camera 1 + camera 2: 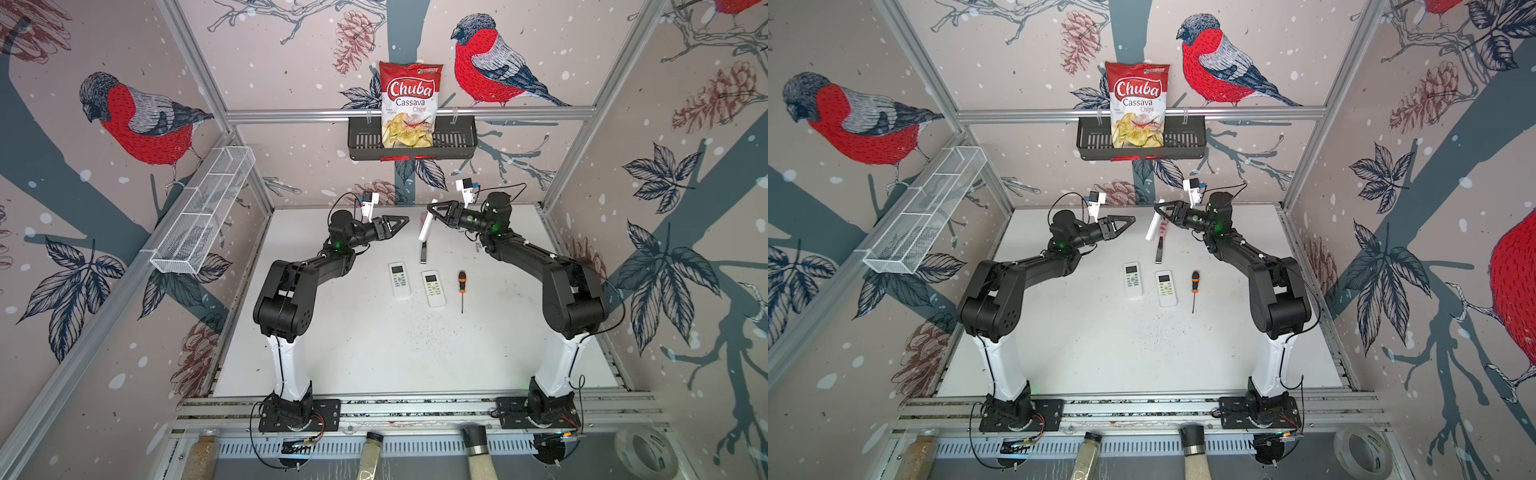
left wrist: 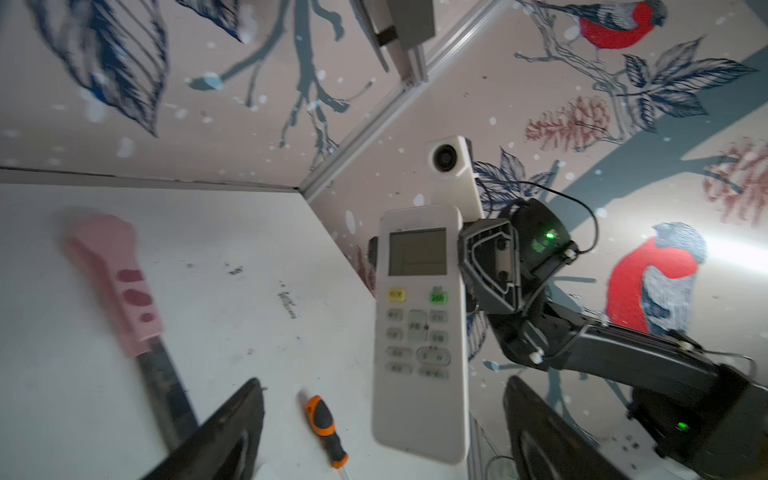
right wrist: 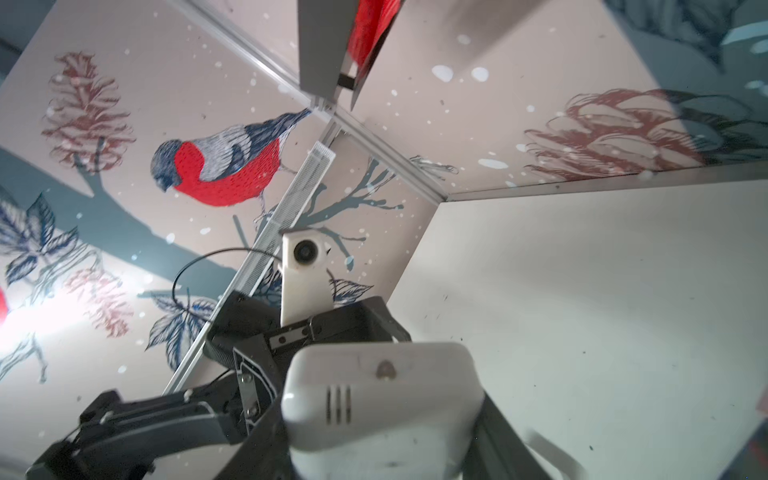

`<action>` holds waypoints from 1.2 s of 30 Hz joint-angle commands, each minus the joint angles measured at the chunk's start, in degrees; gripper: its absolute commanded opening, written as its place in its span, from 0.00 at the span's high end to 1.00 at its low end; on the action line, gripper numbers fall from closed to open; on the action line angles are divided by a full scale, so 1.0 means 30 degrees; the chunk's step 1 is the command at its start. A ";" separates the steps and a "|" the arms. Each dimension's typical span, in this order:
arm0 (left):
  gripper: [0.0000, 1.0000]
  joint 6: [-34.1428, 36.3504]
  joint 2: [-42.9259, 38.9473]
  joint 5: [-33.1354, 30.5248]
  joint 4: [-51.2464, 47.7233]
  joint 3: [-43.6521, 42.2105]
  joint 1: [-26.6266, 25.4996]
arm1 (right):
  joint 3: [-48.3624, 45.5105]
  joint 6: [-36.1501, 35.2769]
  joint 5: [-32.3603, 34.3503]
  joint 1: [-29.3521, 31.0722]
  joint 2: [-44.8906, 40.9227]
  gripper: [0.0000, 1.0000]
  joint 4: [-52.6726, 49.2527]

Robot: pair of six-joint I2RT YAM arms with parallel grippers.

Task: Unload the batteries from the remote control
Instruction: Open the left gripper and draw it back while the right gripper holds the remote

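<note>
**Top views.** The right jaws are clamped on a white remote control (image 1: 424,227) (image 1: 1152,230). It is held clear of the desk (image 1: 374,353) at far centre, its long axis steep and its lower end hanging free. The left jaws face it from the left, apart and empty, near but not touching. Below it on the desk lies a pink-handled knife (image 1: 1159,245). Nearer lie two more remotes (image 1: 400,279) (image 1: 433,288), face up, with a screwdriver (image 1: 461,286) to their right. No batteries are visible on the desk.

**Left wrist view.** The held remote control (image 2: 419,328) shows its display and keypad. A right finger (image 2: 490,266) grips its edge level with the display. The left fingers (image 2: 224,428) stand wide on either side of its lower end, without contact. The back, where a cover would sit, is turned away, so whether it is on cannot be told.

**Right wrist view.** Only the remote control's top end (image 3: 382,395) shows, seated in the right jaws. No cell is visible.

**Handling (judgement).** The batteries are probably inside the held remote control.
- **Shell:** it looks like light, stiff, smooth plastic, liable to pivot in a two-point pinch. The present hold across the narrow edges beside the display leaves the lower back free.
- **Cells:** they should be small, hard, dense and slippery, sprung in place, and apt to roll once out. Take each across mid-barrel, lifting first the end away from the spring.
</note>
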 commanded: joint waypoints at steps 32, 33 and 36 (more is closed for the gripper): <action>0.42 0.7560 0.0175 -1.8796 0.9412 -0.7050 -0.9004 | 0.1363 0.2644 1.1069 0.0490 -0.0413 0.80 -1.3393; 0.43 0.7458 0.0395 -1.8721 0.9491 -0.6899 -0.9004 | 0.1298 0.2588 1.1227 0.0567 -0.0496 0.80 -1.3373; 0.47 0.7341 0.0922 -1.8338 0.9067 -0.6257 -0.8982 | 0.1005 0.2497 1.1406 0.0747 -0.0808 0.80 -1.3129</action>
